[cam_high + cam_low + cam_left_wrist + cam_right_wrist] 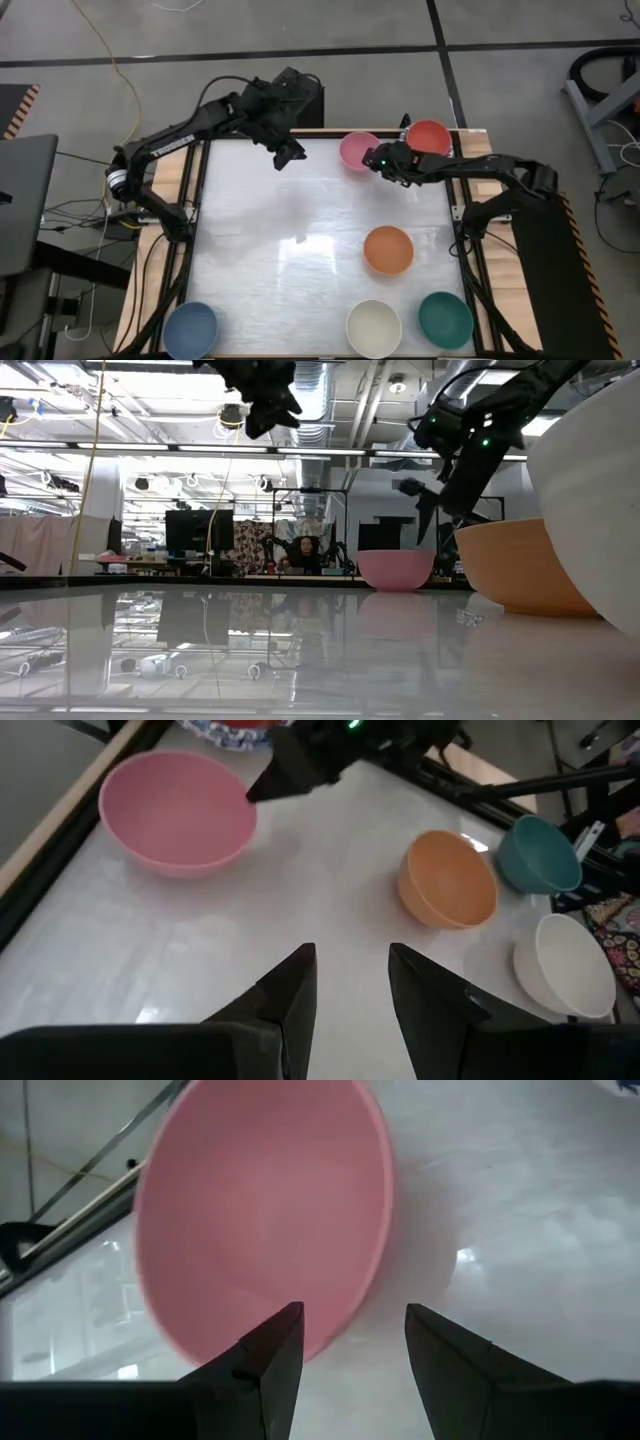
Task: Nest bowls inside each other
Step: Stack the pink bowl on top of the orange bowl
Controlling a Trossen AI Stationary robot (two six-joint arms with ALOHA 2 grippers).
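Far edge of table: pink bowl (358,150) sitting beside red bowl (428,136). Right gripper (372,161) hovering at the pink bowl's rim, fingers apart, gripping nothing. Left gripper (283,157) hanging raised, fingers parted, empty. Orange bowl (388,249) sitting mid-table; blue bowl (190,330), cream bowl (373,327) and teal bowl (444,319) lining the near edge.

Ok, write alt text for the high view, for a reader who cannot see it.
Seen from above, the right hand hovers open at the pink bowl by the white table's far edge, with a red bowl beside it. The left hand waits empty nearby. Orange, blue, cream and teal bowls sit apart nearer the camera side.
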